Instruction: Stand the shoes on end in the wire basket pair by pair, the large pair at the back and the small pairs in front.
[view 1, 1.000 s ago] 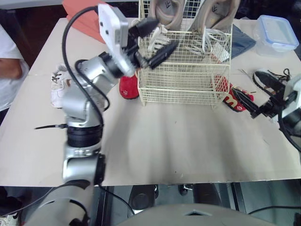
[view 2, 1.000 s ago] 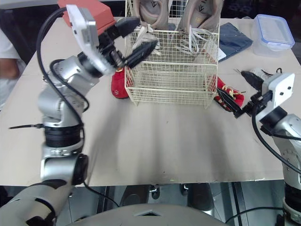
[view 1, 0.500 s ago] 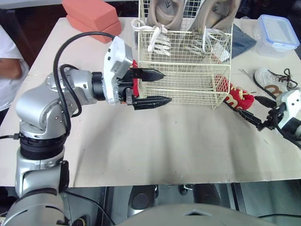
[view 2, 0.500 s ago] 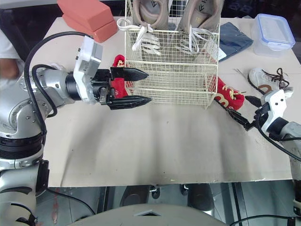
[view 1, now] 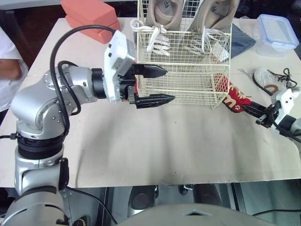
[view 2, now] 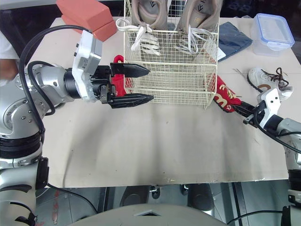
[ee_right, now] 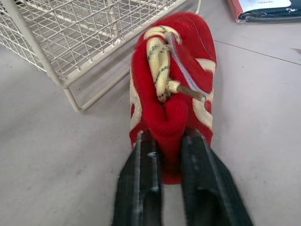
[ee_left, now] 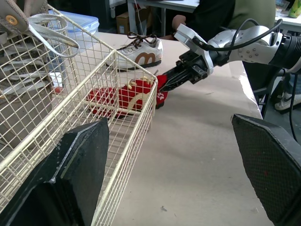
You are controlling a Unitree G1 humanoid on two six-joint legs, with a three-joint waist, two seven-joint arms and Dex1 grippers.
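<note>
Cream wire basket (view 1: 184, 89) sits at the back middle of the beige table (view 1: 164, 141). The large beige lace-up pair (view 1: 160, 12) stands on end against the basket's back wall, so the back row looks done. The front section looks empty; no small pair is in yet.

Small red fabric shoe with cream laces (ee_right: 171, 89) lies on the table just beside the basket's right front corner. The right gripper (ee_right: 169, 139) has its two fingers clamped on that shoe's near end, and the shoe is not lifted yet.

Its red mate (view 2: 117, 80) sits against the basket's left side, partly hidden behind the left gripper (view 1: 167, 84). That gripper's fingers are spread wide and empty in front of the basket's left front corner.

Small white sneaker with brown logo and dark laces (view 1: 270, 82) lies on the far right of the table, untouched; can't tell where its mate is.

Roughly a third done: the red pair and the white pair remain to be loaded.
</note>
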